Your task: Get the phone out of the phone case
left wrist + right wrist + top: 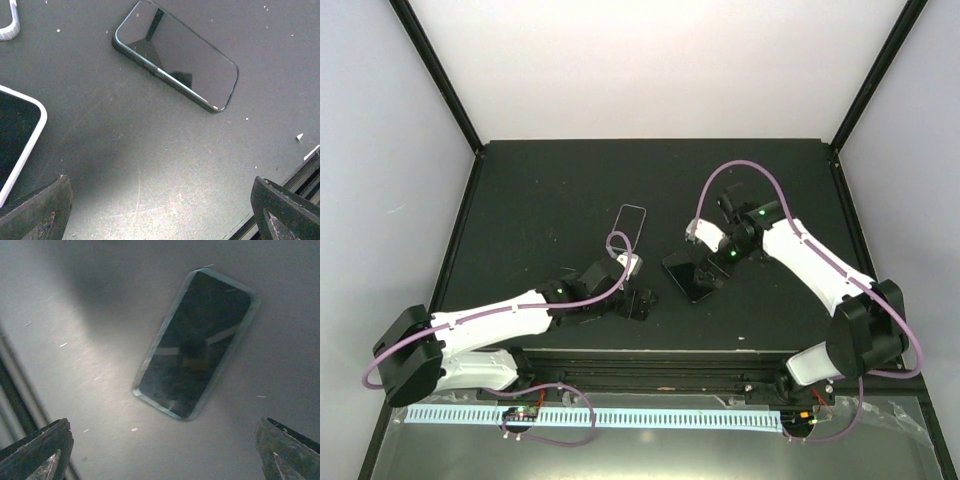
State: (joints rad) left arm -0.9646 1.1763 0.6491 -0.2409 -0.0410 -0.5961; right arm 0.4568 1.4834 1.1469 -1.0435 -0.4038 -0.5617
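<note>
The black phone (680,278) lies flat on the dark table, screen up and bare, with nothing touching it. It also shows in the left wrist view as the phone (175,55) and in the right wrist view as the phone (197,342). The clear phone case (632,226) with a pale rim lies empty farther back and to the left. One corner of the case (28,145) shows at the left of the left wrist view. My left gripper (636,303) is open over bare table, to the left of the phone. My right gripper (710,268) is open just above the phone's right side, holding nothing.
The black table (540,200) is walled by a black frame with pale panels behind. Its front edge rail (650,355) runs between the two arm bases. Small white specks (134,429) dot the surface near the phone.
</note>
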